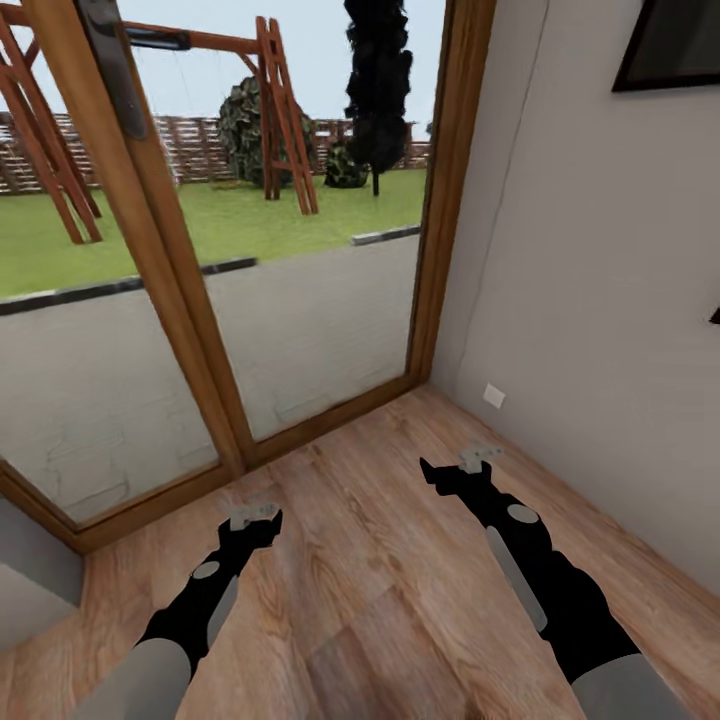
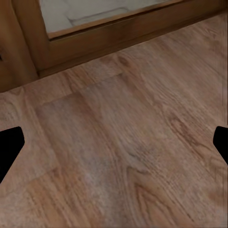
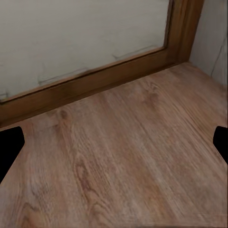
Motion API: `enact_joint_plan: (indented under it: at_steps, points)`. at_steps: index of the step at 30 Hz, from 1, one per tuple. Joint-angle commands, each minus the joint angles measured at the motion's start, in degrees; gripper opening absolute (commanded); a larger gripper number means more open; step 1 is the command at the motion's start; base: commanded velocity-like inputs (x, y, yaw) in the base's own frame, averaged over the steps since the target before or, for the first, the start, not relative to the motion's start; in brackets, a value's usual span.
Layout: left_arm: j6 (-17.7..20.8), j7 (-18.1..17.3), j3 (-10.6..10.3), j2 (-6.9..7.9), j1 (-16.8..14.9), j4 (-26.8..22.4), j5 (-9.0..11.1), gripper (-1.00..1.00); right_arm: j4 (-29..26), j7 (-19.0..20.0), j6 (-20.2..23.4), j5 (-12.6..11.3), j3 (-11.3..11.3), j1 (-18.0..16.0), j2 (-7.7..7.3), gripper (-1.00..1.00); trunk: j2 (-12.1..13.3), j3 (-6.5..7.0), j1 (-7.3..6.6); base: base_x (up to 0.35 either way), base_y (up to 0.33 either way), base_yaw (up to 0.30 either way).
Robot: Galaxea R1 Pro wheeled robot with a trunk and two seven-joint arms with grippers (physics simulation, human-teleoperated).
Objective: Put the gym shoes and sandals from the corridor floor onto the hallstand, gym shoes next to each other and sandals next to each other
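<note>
The corridor floor [image 1: 380, 560] spreads below both arms — warm light-brown wood planks with clear grain and knots, running up to a wood-framed glass door [image 1: 200, 330] and a pale wall [image 1: 600, 300] bearing a small white socket [image 1: 494, 396]. No writing is legible. The left gripper [image 1: 252, 517] and right gripper [image 1: 478, 456] hang over bare planks — both spread wide, holding nothing.

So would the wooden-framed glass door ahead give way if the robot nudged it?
Probably not: the glass door sits in a thick wooden frame meeting the corridor floor, so it looks rigid. The large panes could be fragile. Both grippers hang apart from it.
</note>
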Motion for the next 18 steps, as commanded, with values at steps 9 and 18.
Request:
enact_joint_plan:
  at_steps: [9,18]
  points:
    - [-0.4,-0.7,0.5,-0.02,0.8,0.3,-0.6,1.00,-0.2,0.0,0.2,-0.3,0.1,0.0,0.03,1.00,0.0,-0.04,-0.01,0.002,0.000,-0.279]
    - [-0.4,-0.8,0.5,-0.17,1.3,0.1,-0.6,1.00,0.1,0.0,0.2,-0.4,0.1,0.0,0.20,1.00,0.0,-0.04,-0.01,0.164,0.124,-0.279]
